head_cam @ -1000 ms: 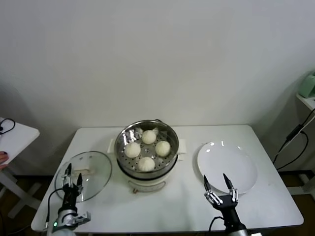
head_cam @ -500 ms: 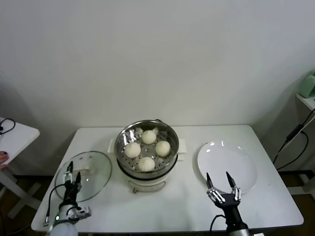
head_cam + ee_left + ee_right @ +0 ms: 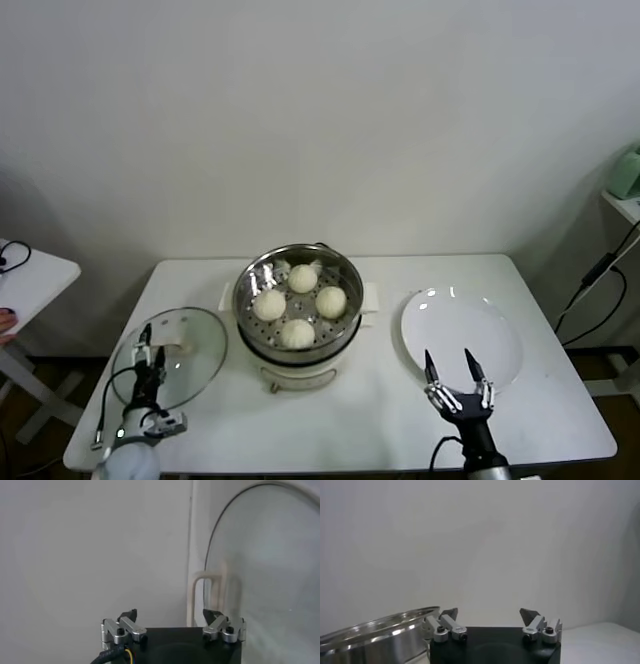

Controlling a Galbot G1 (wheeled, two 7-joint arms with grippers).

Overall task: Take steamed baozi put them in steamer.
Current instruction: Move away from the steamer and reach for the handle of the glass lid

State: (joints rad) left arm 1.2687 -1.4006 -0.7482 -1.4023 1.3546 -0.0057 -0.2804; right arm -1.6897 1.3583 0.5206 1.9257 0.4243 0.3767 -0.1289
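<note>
**A:** White table point(image 3: 560, 420) against a plain pale wall, and the steamer point(image 3: 298, 300) sits upright at its middle, mouth facing straight up. It's round, so no long axis to speak of.

**B:** And the steamed baozi point(image 3: 298, 333)?

**A:** All four lie inside on the perforated tray, domes up, arranged in a diamond. They're ahead of both pincers, between them, well apart from either.

**B:** The right gripper point(image 3: 457, 370)?

**A:** High above the near edge, fingers spread wide, tips pointing up and away, holding nothing. The white plate point(image 3: 500, 330) lies just beyond it, the steamer off to its left.

**B:** Left gripper point(image 3: 147, 345)?

**A:** Also spread wide and empty, hanging over the near rim of the glass lid point(image 3: 200, 335), steamer to its right.
</note>
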